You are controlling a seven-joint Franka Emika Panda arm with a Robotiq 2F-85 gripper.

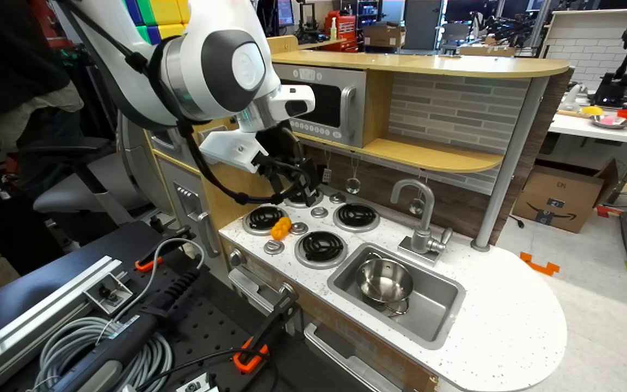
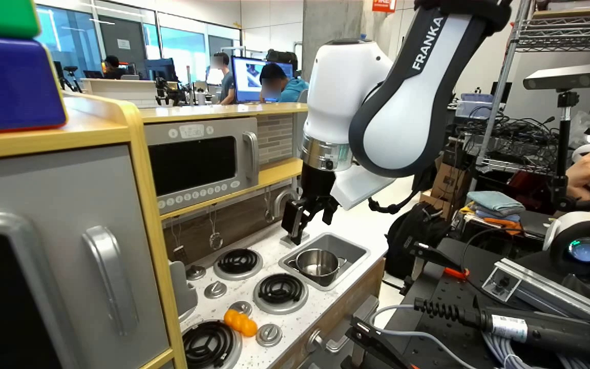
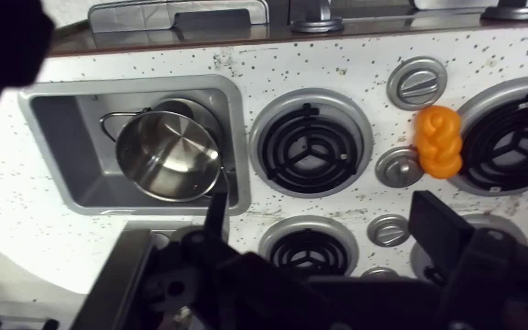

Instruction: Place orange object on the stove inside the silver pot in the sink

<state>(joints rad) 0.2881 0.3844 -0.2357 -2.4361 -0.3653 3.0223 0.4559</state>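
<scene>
The orange object, lumpy and twisted, lies on the stove in both exterior views. In the wrist view the orange object lies against a burner's rim, beside two knobs. The silver pot stands in the sink, tilted, with its open top showing no contents. The pot also shows in the wrist view, near the sink end closest to the burners. My gripper is open and empty, with its fingers wide apart. It hangs above the stove, apart from the orange object and the pot.
A faucet rises behind the sink. A microwave and a yellow shelf overhang the counter's back. Small utensils hang below the shelf. A tall grey cupboard stands beside the stove. Several burners and knobs cover the stove.
</scene>
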